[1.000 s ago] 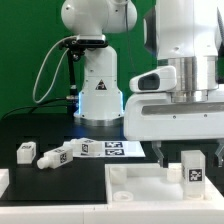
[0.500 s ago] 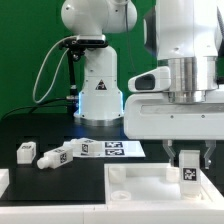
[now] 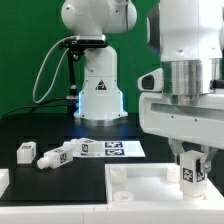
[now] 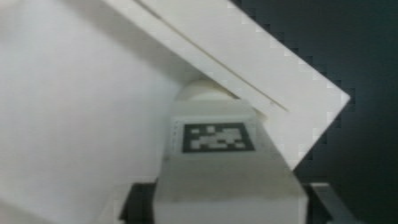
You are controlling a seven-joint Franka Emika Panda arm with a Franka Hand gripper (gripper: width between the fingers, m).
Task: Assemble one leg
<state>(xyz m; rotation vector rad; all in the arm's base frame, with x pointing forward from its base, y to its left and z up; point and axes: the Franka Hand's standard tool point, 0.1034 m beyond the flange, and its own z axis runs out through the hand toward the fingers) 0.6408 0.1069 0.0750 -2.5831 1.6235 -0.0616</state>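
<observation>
My gripper [image 3: 192,176] is shut on a leg [image 3: 191,170], a small white block with a black-and-white tag, and holds it upright over the right part of the large white panel [image 3: 140,185]. In the wrist view the leg [image 4: 217,130] sits between my dark fingers [image 4: 143,203] with my gripper [image 4: 228,208] closed on its sides. The panel's raised rim [image 4: 231,60] and corner lie just beyond it. The leg touches the panel.
Three loose white legs lie on the black table at the exterior view's left: one [image 3: 27,152], one [image 3: 58,156], one [image 3: 84,149]. The marker board [image 3: 118,149] lies behind the panel. A second robot's base [image 3: 98,90] stands at the back.
My hand has stayed at about the same spot over the panel. The leg is now in my grip at about the same spot.
</observation>
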